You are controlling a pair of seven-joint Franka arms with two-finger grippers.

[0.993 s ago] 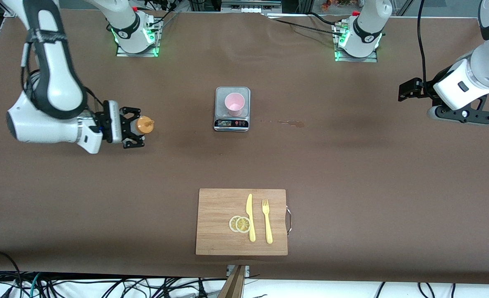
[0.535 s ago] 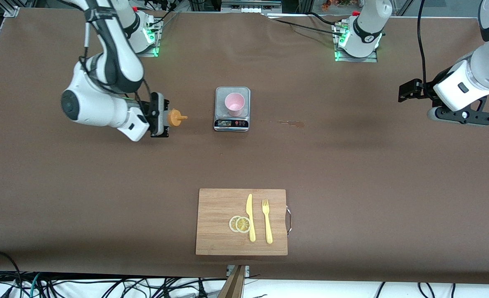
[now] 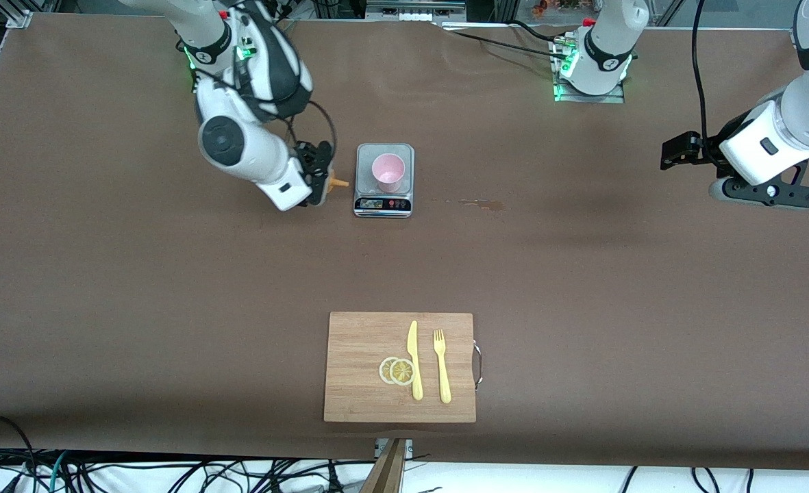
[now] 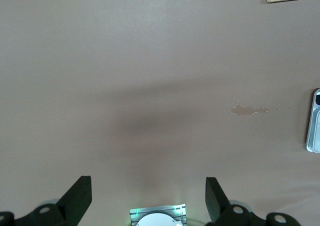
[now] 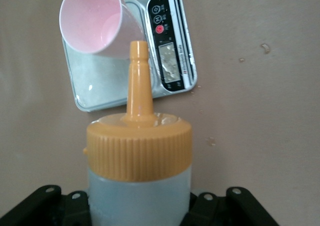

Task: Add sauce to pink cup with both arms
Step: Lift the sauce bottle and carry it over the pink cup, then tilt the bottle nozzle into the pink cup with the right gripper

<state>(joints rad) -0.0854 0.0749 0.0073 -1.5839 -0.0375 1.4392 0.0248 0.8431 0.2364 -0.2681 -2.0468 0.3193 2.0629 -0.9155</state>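
The pink cup point(image 3: 388, 171) stands upright on a small grey scale point(image 3: 384, 198) mid-table; it also shows in the right wrist view point(image 5: 95, 23). My right gripper point(image 3: 320, 179) is shut on the sauce bottle point(image 5: 140, 186), held tipped sideways just beside the scale toward the right arm's end. Its orange nozzle point(image 3: 339, 183) points at the scale, short of the cup's rim. My left gripper point(image 4: 148, 201) is open and empty, waiting high over bare table at the left arm's end point(image 3: 685, 150).
A wooden cutting board point(image 3: 363, 404) lies nearer the front camera with two lemon slices point(image 3: 397, 370), a yellow knife point(image 3: 414, 359) and a yellow fork point(image 3: 442, 365). A small sauce stain point(image 3: 481, 203) marks the table beside the scale.
My right arm has swung from the right arm's end of the table toward the scale, carrying the bottle and tipping it so the nozzle points at the cup. The left arm has barely moved.
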